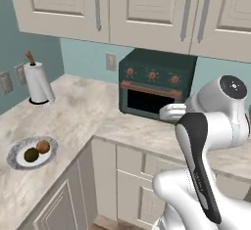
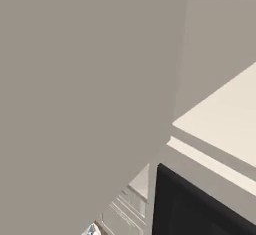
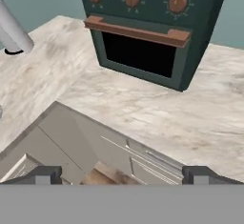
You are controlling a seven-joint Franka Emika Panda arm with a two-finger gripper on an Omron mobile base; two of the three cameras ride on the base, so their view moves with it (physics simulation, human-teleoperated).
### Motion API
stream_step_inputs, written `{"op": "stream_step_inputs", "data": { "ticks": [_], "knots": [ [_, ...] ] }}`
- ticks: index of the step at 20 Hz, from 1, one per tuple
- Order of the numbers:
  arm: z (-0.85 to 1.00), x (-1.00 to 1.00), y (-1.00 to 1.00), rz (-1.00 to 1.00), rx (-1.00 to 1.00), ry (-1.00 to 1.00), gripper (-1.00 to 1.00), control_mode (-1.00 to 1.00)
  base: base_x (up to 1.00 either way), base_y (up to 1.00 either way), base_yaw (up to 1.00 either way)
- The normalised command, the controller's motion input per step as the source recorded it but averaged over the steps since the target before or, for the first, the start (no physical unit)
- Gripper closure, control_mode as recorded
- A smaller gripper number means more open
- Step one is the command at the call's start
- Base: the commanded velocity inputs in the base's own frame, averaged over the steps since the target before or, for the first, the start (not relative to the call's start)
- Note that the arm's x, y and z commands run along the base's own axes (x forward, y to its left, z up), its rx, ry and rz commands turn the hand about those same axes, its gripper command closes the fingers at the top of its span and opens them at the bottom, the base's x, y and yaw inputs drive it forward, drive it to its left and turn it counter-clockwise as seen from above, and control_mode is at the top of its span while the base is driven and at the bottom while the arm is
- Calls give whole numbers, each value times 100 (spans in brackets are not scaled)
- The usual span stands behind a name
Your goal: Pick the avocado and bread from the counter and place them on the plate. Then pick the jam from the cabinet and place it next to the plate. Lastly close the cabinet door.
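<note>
The round grey-rimmed plate (image 1: pixel 14 161) lies on the beige counter (image 1: pixel 78 111) at the lower left. On it rest the dark green avocado (image 1: pixel 31 154) and, touching it on the right, the orange-brown bread (image 1: pixel 43 147). My gripper (image 3: pixel 122 175) is open, its fingertips (image 3: pixel 45 175) wide apart with nothing between them. It hovers over the floor in front of the counter, facing the toaster oven and far to the right of the plate. The right base view shows a pale cabinet shelf (image 2: pixel 225 119) beside a broad grey panel (image 2: pixel 85 89) close to the camera. The jam is out of view.
A dark green toaster oven (image 1: pixel 154 84) with an orange handle stands on the counter at the back. A paper towel roll (image 1: pixel 39 82) stands at the far left. Cream wall cabinet doors (image 1: pixel 147 9) with long bar handles hang shut above. A black appliance (image 2: pixel 200 209) sits below the shelf.
</note>
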Motion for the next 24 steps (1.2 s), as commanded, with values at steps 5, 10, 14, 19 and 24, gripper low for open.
{"op": "stream_step_inputs", "data": {
  "ticks": [5, 10, 14, 19, 24],
  "knots": [
    [0, 0, 0, 0, 0, 0, -100, 100, 4, 0, -42],
    [0, 0, 0, 0, 0, 0, -100, 100, 0, 0, -42],
    [0, 0, 0, 0, 0, 0, -100, 100, 0, 0, -43],
    [0, 0, 0, 0, 0, 0, -100, 100, 0, 0, -43],
    [0, 0, 0, 0, 0, 0, -100, 100, 0, 1, -43]
  ]
}}
